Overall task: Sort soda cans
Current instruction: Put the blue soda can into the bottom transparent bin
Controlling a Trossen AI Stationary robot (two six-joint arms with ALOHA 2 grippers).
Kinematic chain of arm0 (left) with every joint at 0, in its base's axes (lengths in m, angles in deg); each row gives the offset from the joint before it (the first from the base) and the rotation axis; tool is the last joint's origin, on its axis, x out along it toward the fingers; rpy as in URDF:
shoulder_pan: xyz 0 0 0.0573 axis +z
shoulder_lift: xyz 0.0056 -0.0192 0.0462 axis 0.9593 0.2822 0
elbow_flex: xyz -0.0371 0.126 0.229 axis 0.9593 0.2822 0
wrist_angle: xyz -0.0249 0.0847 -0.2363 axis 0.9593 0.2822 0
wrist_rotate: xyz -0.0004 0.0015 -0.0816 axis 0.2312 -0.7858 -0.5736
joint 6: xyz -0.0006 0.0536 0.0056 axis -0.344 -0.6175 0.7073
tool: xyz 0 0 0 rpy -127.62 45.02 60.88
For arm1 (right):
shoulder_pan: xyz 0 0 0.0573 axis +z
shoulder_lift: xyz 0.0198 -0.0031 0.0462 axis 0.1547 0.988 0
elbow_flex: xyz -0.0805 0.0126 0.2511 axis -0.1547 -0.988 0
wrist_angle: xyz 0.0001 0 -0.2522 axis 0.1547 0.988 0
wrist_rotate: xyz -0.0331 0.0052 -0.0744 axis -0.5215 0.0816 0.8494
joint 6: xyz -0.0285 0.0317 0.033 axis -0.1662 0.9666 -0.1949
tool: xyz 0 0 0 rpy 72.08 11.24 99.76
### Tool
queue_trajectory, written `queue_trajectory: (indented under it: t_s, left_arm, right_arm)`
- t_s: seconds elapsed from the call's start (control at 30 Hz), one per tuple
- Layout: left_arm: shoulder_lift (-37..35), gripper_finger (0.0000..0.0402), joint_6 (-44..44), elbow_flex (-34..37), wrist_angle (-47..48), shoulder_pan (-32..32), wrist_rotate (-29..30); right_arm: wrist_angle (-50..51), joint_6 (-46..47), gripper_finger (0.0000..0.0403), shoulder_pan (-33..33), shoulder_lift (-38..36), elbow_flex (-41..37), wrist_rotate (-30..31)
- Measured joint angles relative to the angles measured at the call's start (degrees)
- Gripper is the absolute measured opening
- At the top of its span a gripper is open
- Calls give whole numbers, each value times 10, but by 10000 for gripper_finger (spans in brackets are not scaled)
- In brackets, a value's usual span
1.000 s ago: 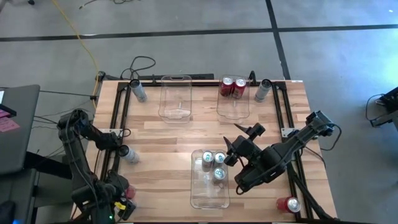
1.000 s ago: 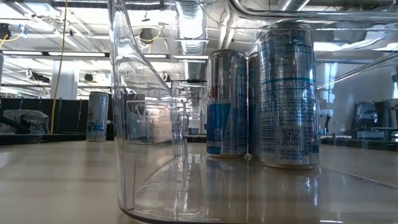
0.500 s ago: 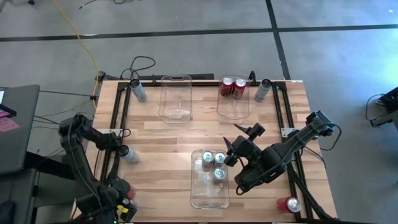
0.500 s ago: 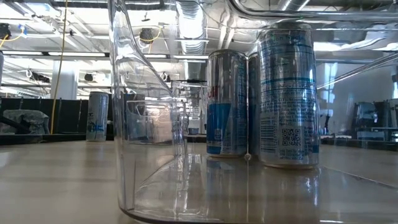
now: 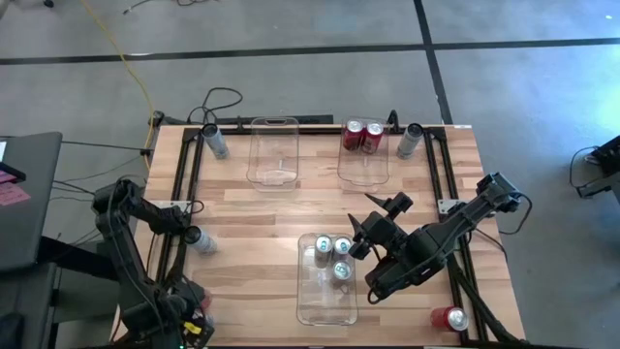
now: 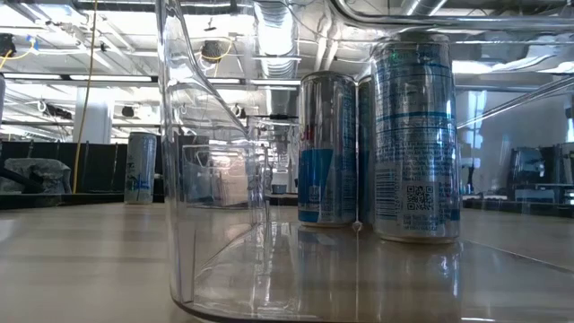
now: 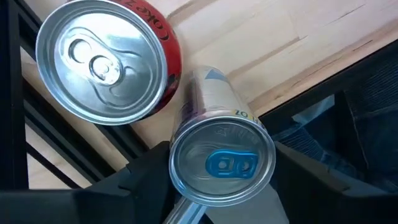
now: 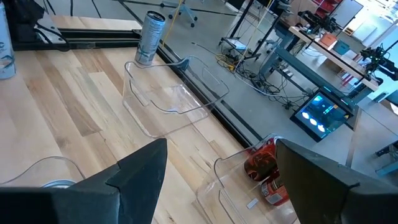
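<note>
Pale plank table, grey floor

I see a grey concrete floor round the wood table, w/ dark seam lines: one running 9-to-3 just past the far edge, one heading off toward 12. Yellow cable snakes across the floor at approx 11 o'clock. Black cords loop by the table's far-left corner. Dark desk w/ a pink note sits at 9. From table height I get bright ceiling strip lights and silver ductwork. Off the far side: a workbench and a lit blue monitor.
</note>
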State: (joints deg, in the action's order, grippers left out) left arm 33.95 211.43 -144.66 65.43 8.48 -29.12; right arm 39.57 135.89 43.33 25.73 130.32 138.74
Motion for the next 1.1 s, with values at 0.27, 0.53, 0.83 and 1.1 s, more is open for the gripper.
queue_trajectory:
  t_s: [0.27,0.53,0.83,1.1]
  left_arm:
    - [3,246,-16,-1,3,0,-6]
    - [3,236,-44,-23,9,18,-5]
    - [3,236,-136,-87,35,67,12]
    - [2,238,-280,-174,148,150,34]
  right_arm:
    - [0,0,315,0,0,0,0]
    - [10,-1,315,0,0,0,0]
    - [37,6,315,20,0,0,-23]
    - [61,32,315,87,-2,-6,-32]
